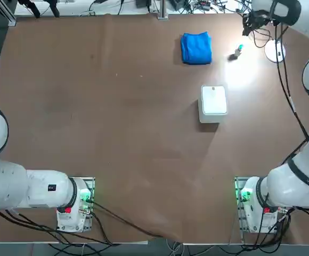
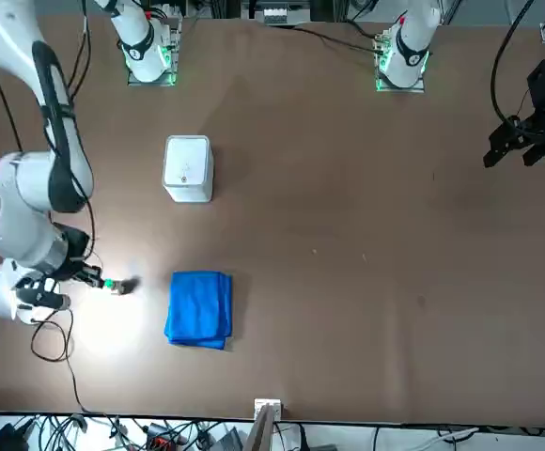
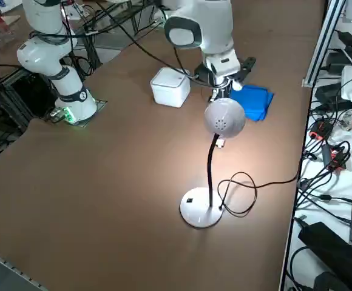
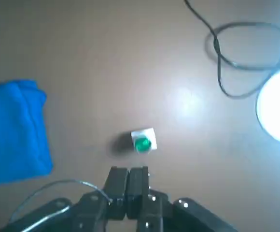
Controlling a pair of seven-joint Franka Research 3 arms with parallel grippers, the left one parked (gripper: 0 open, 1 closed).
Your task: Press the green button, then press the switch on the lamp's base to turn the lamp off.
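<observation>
Shut black blocky fingers (image 4: pixel 139 186) near the round-capped green button (image 4: pixel 143 144).

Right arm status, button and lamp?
Right tool shut, raised near green button. Button upright on table, nothing gripped. Lamp beyond, cord looped beside its base. Blue cloth off to one side.

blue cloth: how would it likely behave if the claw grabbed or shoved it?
The blue cloth would probably sag when lifted: its edges look soft and folded. Pushed from the side, it may bunch up or unfold, given the visible layers. Tipping or rolling seems unlikely, since it lies low and flat on the table.
</observation>
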